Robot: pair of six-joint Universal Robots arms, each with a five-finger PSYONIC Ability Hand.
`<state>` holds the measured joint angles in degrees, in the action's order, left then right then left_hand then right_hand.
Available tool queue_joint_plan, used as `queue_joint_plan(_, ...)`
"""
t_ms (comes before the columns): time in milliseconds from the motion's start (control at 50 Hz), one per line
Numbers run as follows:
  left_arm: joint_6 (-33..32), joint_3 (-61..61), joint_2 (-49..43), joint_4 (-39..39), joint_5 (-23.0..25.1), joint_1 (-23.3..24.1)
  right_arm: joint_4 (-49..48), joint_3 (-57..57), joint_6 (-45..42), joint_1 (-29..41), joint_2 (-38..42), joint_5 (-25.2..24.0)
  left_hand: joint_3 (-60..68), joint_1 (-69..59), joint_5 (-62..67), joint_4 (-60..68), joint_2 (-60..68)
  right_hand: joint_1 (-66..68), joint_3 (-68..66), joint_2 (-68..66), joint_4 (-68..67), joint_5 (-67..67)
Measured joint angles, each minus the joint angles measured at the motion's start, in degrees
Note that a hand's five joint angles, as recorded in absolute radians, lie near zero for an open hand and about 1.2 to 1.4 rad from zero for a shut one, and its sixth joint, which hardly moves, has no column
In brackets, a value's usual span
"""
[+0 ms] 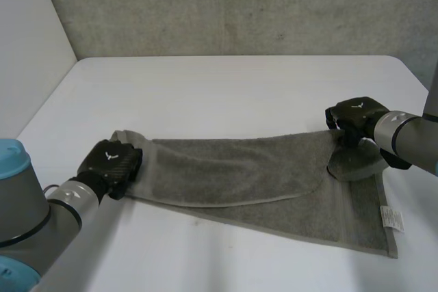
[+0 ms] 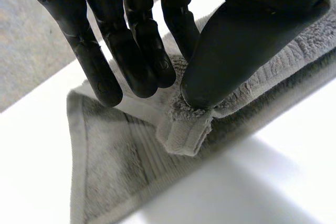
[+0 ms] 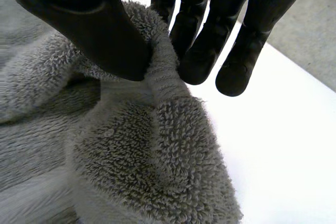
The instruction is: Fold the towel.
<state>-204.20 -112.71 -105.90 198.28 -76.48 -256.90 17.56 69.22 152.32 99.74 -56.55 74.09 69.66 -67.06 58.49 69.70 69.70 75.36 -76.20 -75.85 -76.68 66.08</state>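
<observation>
Grey towel (image 1: 239,172) lies across the near half of the white desk (image 1: 226,90). It is partly folded, with an upper layer lying over it from its left end and a curved edge running toward the right. The left hand (image 1: 109,162) sits at the towel's left end. In its wrist view the thumb and fingers pinch a doubled hem, with a lower layer flat on the desk beneath. The right hand (image 1: 357,117) is at the far right corner, where thumb and fingers clamp a bunched ridge of terry lifted off the desk. A white label (image 1: 392,218) sticks out at the near right edge.
</observation>
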Motion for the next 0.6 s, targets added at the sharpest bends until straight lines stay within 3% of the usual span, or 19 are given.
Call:
queue_joint_plan(180,-0.29,1.79,8.97,-8.29,0.29,0.14,11.01,5.29,-9.17,-0.58,-7.05,-0.36,0.01,-0.47,0.05,0.01,0.01,0.07,0.0,0.0,0.0,0.0)
queue_joint_plan(340,-2.36,5.52,12.88,-20.65,0.7,0.27,18.44,12.35,-19.26,-0.72,-13.94,-0.64,0.01,-0.47,0.3,0.02,0.02,0.0,0.0,0.0,0.0,0.0)
queue_joint_plan(500,-6.58,12.07,4.81,-23.6,0.29,0.89,17.92,14.2,-24.06,-0.49,-13.41,-0.23,0.03,-0.54,0.31,0.04,0.05,0.0,0.0,0.0,0.0,0.0)
queue_joint_plan(600,-7.08,20.43,-3.89,-21.85,-0.28,1.88,13.57,8.41,-23.16,0.03,-8.86,0.39,0.04,-1.02,0.32,0.05,0.05,0.02,0.0,0.0,0.0,0.0)
